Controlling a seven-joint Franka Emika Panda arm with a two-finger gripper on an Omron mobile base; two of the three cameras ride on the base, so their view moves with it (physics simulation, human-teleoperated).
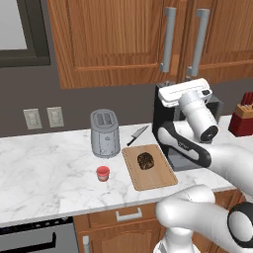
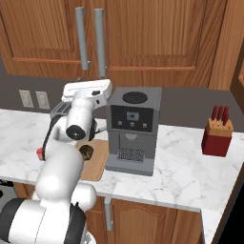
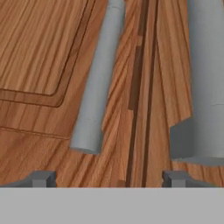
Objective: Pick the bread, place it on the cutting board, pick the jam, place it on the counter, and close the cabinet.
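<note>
Going left to right: the jam (image 1: 103, 173) is already down on the bench (image 1: 44, 163), and the bread (image 1: 145, 160) sits on the cutting board (image 1: 158, 179). So I'd say those steps are done. The right cabinet door still looks slightly open, handles (image 1: 169, 39) side by side. The jaws (image 3: 109, 178) are spread wide, holding nothing, right up at the doors' seam.

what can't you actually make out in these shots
- Jam: right base view, mostly hidden behind the arm; a red sliver shows.
- Bread: right base view, partly covered by the arm.
- Knife block: left base view, cut off by the right edge.
- Gripper: hand view, just the finger tips show, set wide apart.
- Cabinet: hand view, too close to see beyond its two handles.
</note>
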